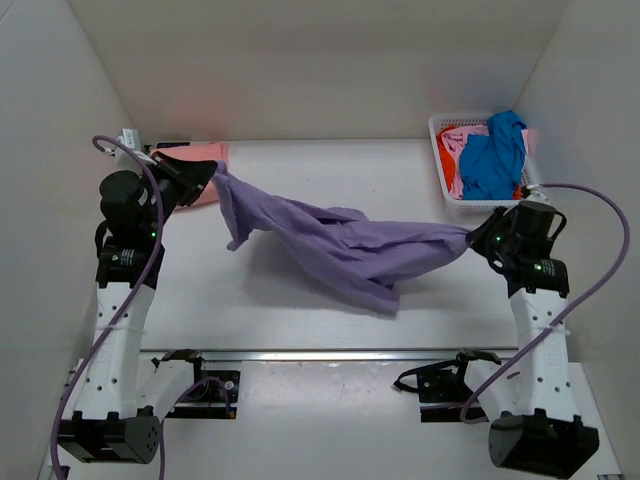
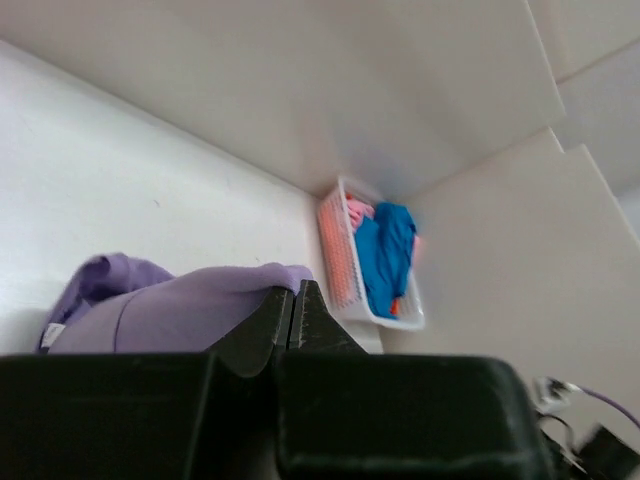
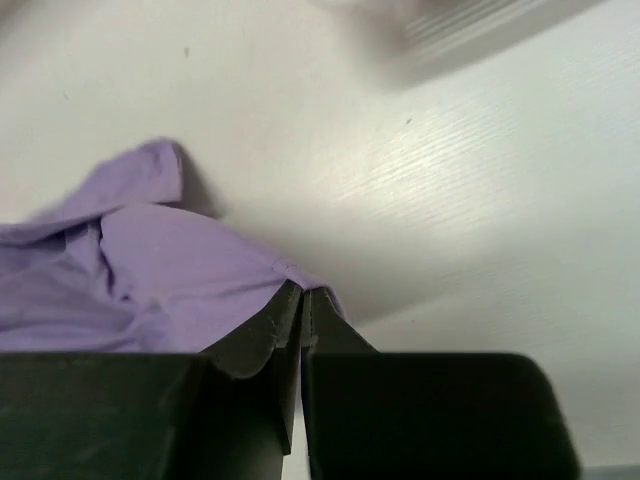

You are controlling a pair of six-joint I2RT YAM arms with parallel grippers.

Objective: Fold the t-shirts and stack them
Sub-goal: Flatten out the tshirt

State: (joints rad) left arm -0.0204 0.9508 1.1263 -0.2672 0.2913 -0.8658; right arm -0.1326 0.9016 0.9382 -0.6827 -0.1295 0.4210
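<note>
The lavender-purple t-shirt (image 1: 340, 245) hangs stretched above the table between my two grippers, sagging in the middle. My left gripper (image 1: 213, 172) is shut on its left end; in the left wrist view the cloth (image 2: 180, 305) bunches against my shut left gripper (image 2: 293, 290). My right gripper (image 1: 472, 236) is shut on its right end; in the right wrist view the cloth (image 3: 150, 270) runs into my shut right gripper (image 3: 302, 292). A salmon-pink t-shirt (image 1: 205, 160) lies at the back left, partly hidden by my left arm. Blue (image 1: 492, 158), orange-red (image 1: 449, 146) and pink t-shirts fill the basket.
The white lattice basket (image 1: 443, 186) stands at the back right corner, just behind my right gripper; it also shows in the left wrist view (image 2: 340, 262). White walls enclose the table on the left, back and right. A metal rail (image 1: 330, 353) runs along the near edge.
</note>
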